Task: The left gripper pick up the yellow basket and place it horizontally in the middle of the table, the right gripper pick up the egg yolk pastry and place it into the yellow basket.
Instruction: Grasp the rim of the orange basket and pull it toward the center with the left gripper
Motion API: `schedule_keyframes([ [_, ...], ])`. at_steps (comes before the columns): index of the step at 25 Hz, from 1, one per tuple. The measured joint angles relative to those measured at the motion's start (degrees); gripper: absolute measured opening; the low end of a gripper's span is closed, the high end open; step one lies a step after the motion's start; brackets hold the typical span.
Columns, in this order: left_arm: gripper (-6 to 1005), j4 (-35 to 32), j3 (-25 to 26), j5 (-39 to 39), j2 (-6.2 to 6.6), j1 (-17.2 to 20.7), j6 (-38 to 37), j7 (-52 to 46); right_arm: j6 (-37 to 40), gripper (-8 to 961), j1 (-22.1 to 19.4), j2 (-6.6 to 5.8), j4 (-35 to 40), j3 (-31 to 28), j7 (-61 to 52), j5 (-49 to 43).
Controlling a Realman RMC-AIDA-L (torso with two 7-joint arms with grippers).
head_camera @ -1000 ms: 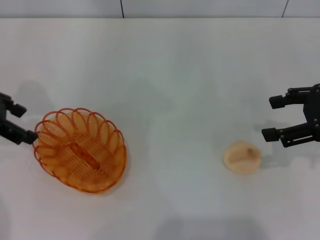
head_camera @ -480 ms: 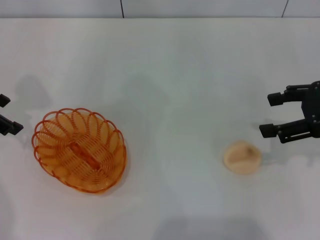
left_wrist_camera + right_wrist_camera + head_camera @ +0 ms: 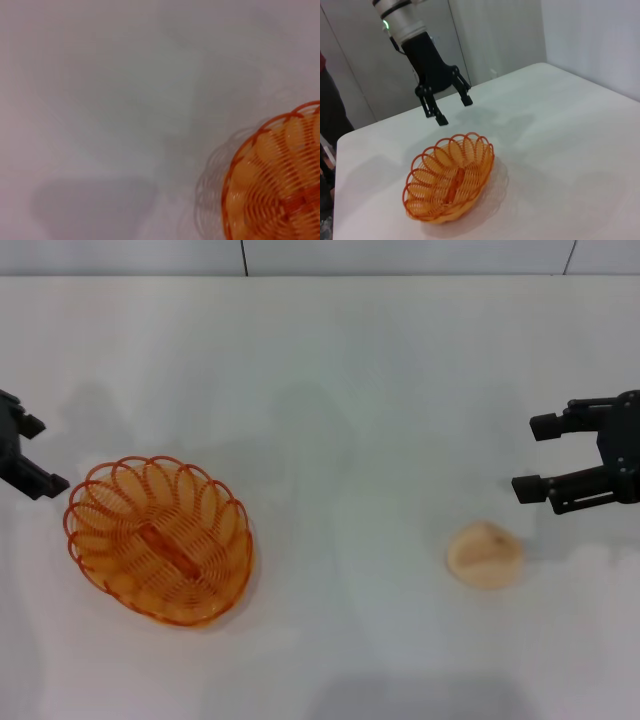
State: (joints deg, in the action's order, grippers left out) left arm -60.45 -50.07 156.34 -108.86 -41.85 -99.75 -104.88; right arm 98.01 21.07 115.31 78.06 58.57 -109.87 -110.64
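The yellow basket (image 3: 160,540) lies empty on the white table (image 3: 350,390) at the left, its long axis slanted. My left gripper (image 3: 38,453) is open at the far left edge, just up and left of the basket's rim, not touching it. The egg yolk pastry (image 3: 485,554) lies on the table at the right. My right gripper (image 3: 530,455) is open and empty, above and to the right of the pastry. The right wrist view shows the basket (image 3: 450,182) with the left gripper (image 3: 455,111) open above its far rim. The left wrist view shows part of the basket (image 3: 280,185).
The table's back edge (image 3: 320,276) meets a grey wall. In the right wrist view the table's far edge (image 3: 400,117) and grey wall panels show behind the left arm, and part of a person (image 3: 329,107) stands past the corner.
The left gripper drew back from the basket's left rim, then came back in a little farther up. The right gripper rose slightly and shifted left. Basket and pastry have not moved.
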Motion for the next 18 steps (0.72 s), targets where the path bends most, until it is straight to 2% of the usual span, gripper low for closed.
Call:
schedule_keyframes([
  [3,854,0.0,-0.4,0.0,-0.66,0.0,0.6,0.1,-0.2,872,0.5,0.0,0.1,0.2,-0.1,0.0],
  [4,852,0.4,-0.8,0.1,-1.69,0.1,1.6,0.3,-0.2,872,0.6,0.0,0.1,0.2,-0.1,0.0],
  [5,850,0.6,-0.8,0.1,-1.98,0.2,2.1,0.4,-0.2,872,0.6,0.0,0.1,0.3,-0.1,0.0],
  [18,823,5.6,-0.9,-0.2,-4.43,0.4,8.5,0.7,-0.1,872,0.6,0.0,0.1,0.3,-0.2,0.0],
])
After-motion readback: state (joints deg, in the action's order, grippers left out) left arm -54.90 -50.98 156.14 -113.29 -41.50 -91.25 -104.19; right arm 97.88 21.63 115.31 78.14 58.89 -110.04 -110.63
